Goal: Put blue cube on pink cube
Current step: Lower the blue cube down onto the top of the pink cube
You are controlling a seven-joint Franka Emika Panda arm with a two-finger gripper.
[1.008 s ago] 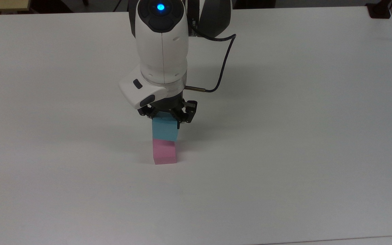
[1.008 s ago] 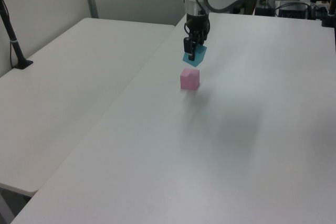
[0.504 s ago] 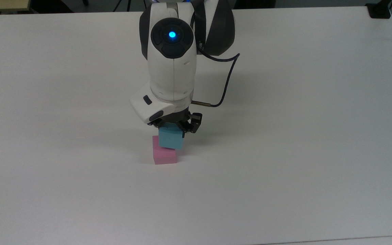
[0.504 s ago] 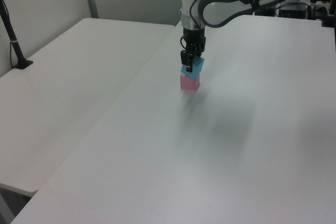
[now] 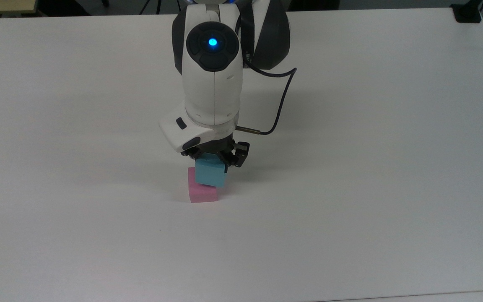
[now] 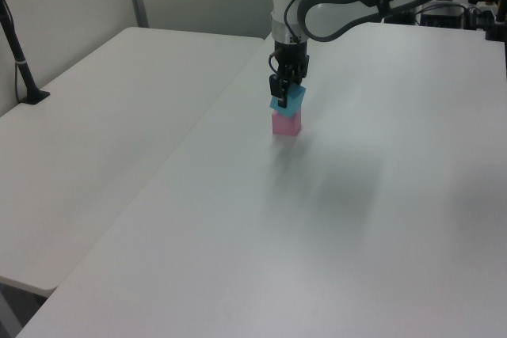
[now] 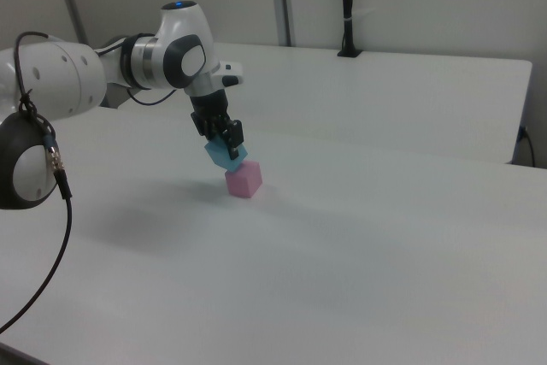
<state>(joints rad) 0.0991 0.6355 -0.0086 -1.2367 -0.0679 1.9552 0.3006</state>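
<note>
Gripping the blue cube (image 5: 210, 174), fingers (image 5: 229, 158) flank its sides

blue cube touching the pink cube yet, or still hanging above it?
Cannot tell. In the right view the blue cube, tilted in the pincer, overlaps the pink cube at one corner; no view plainly shows a gap or contact.

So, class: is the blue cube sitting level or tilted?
Tilted. The blue cube is corner-down in the hand, over the pink cube.
</note>
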